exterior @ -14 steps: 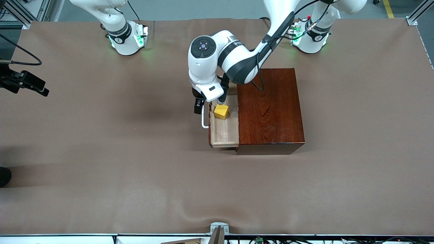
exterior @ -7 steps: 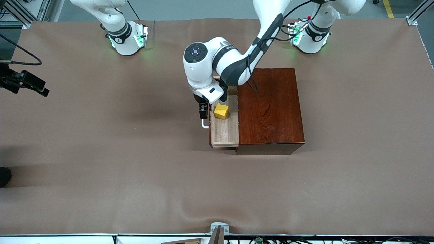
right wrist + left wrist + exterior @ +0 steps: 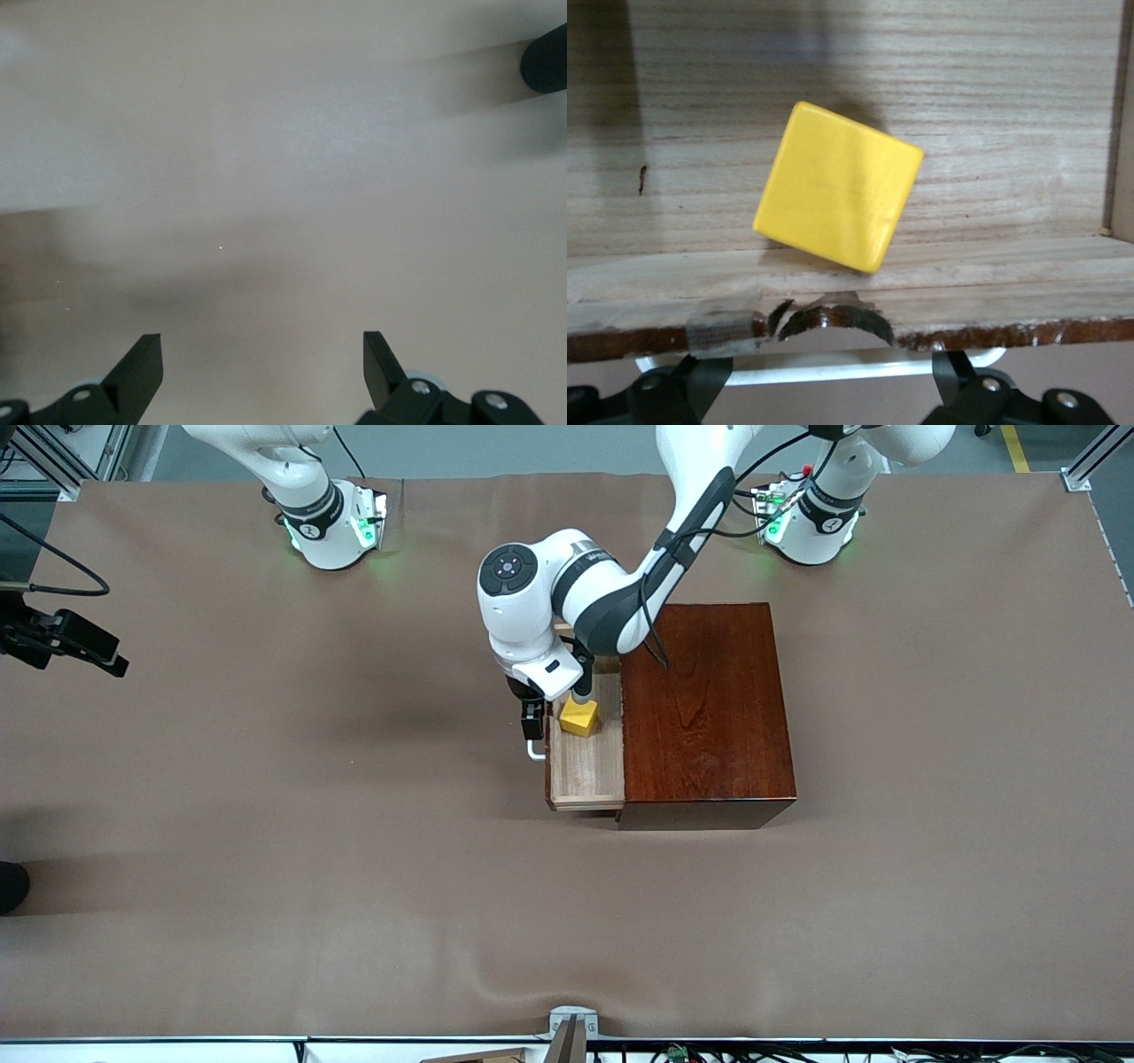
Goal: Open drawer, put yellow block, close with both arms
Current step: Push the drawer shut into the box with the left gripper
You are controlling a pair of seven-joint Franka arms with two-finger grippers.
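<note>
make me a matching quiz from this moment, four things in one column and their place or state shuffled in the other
1 yellow block
2 drawer
3 left gripper
4 right gripper

A open, over bare table cover
B pulled out of the wooden box
C lying in the drawer
D open, at the white handle

Pairs: 1-C, 2-B, 3-D, 4-A

The drawer (image 3: 585,766) stands pulled out of the glossy reddish-brown box (image 3: 704,713), its pale-wood tray open toward the right arm's end of the desk, white bar handle (image 3: 534,751) on its dark front. The yellow block (image 3: 578,718), a small cube, lies in the tray, turned askew, close to the front wall.
</note>
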